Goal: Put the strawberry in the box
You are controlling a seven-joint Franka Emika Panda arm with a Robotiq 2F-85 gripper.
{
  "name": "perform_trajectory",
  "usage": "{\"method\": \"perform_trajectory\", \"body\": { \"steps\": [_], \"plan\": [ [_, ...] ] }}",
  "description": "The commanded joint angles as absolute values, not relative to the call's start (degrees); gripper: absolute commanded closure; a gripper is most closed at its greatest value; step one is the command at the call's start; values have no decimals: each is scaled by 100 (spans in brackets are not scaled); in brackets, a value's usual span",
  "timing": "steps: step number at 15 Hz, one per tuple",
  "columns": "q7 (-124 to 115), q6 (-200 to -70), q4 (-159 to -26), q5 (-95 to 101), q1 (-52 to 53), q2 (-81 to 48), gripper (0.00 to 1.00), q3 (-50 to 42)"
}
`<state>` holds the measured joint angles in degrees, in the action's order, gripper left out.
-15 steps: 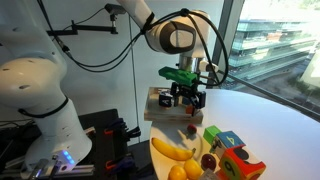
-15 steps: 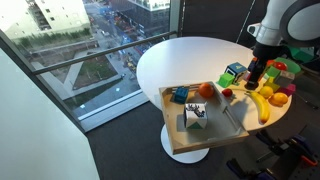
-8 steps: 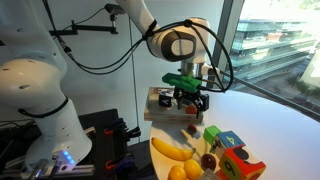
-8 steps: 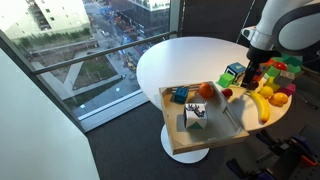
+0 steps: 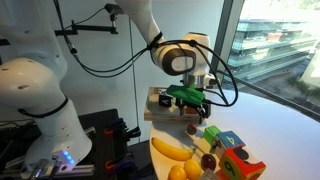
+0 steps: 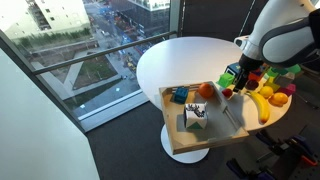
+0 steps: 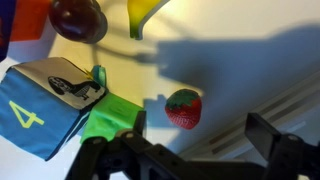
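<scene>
Pincer spread wide above the strawberry, which lies on the worktop outside the box

The pincer (image 5: 191, 103) hangs with its jaws fully apart and nothing between them. In the wrist view the strawberry (image 7: 183, 108) lies on the white worktop (image 5: 270, 110) between the two dark fingers (image 7: 272, 138), touching neither. In an exterior view the strawberry (image 6: 228, 93) sits just beside the outer wall of the light wooden box (image 6: 172, 128) (not inside it), between that box and the coloured toy cubes (image 5: 228, 146). The box holds a rounder red-orange fruit (image 6: 205, 90), a small blue block and a white-and-black cube. A banana (image 5: 172, 150) lies near the cubes. In the wrist view a blue cube marked 4 (image 7: 35, 108) and a green block (image 7: 112, 120) stand close to the strawberry, with a dark red fruit (image 7: 78, 18) beyond them.
</scene>
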<state>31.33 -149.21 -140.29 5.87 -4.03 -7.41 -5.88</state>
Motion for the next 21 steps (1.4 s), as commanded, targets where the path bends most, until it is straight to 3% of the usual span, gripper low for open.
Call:
{"method": "perform_trajectory", "body": {
  "steps": [1, 17, 18, 21],
  "plan": [
    [3742, -15131, -13793, 190, -653, -1100, 0, -350],
    [4546, -15578, -13232, -94, -1142, -2074, 0, 337],
    [4498, -15566, -13212, -50, -1126, -2100, 17, 311],
    [4378, -15480, -13170, 26, -1084, -2107, 44, 255]
  ]
}}
